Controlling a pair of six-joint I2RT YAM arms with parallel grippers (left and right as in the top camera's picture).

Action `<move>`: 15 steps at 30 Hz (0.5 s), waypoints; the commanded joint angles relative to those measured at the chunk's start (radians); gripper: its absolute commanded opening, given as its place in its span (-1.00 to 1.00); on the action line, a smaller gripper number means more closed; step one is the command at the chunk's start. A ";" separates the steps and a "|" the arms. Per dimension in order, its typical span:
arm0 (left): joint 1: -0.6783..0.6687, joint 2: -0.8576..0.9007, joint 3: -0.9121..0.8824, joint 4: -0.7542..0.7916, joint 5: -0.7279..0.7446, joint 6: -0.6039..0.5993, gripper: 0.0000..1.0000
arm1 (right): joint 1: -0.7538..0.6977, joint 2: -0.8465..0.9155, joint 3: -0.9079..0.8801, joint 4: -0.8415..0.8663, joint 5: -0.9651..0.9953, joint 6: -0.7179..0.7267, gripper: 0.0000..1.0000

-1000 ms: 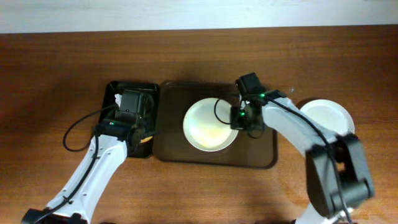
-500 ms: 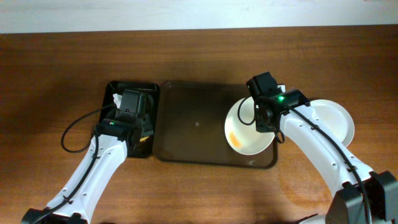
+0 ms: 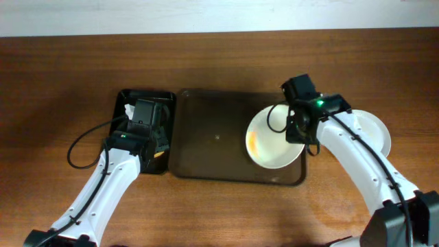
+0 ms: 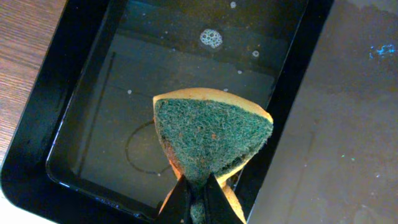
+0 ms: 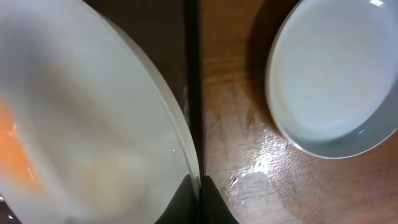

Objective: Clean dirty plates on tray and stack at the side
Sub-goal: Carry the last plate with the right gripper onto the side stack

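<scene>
A white dirty plate (image 3: 271, 140) with an orange stain hangs over the right end of the dark brown tray (image 3: 206, 147). My right gripper (image 3: 299, 132) is shut on the plate's right rim; in the right wrist view the jaws (image 5: 199, 186) pinch the rim of the plate (image 5: 81, 124). A clean white plate (image 3: 370, 130) sits on the table to the right, and it shows in the right wrist view (image 5: 336, 81). My left gripper (image 4: 198, 196) is shut on a green and yellow sponge (image 4: 211, 134) above the black water basin (image 4: 81, 143).
The black basin (image 3: 127, 103) sits left of the tray and holds soapy water. The tray's right edge (image 5: 191, 74) runs between the two plates. Wet patches lie on the wooden table (image 5: 249, 168) beside the clean plate.
My right gripper has lifted the dirty plate and carried it from the tray's middle to over its right end, toward the clean plate. The left arm has not moved.
</scene>
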 commanded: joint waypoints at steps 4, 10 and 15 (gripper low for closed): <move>0.004 0.006 -0.002 -0.002 -0.018 0.013 -1.00 | -0.006 -0.019 0.042 -0.154 -0.005 0.016 -0.92; 0.004 0.006 -0.002 -0.001 -0.018 0.013 -1.00 | -0.007 -0.019 0.127 -0.130 0.177 0.015 -0.92; 0.004 0.006 -0.002 0.004 -0.019 0.013 -1.00 | 0.106 -0.015 0.163 -0.093 0.436 0.012 -0.92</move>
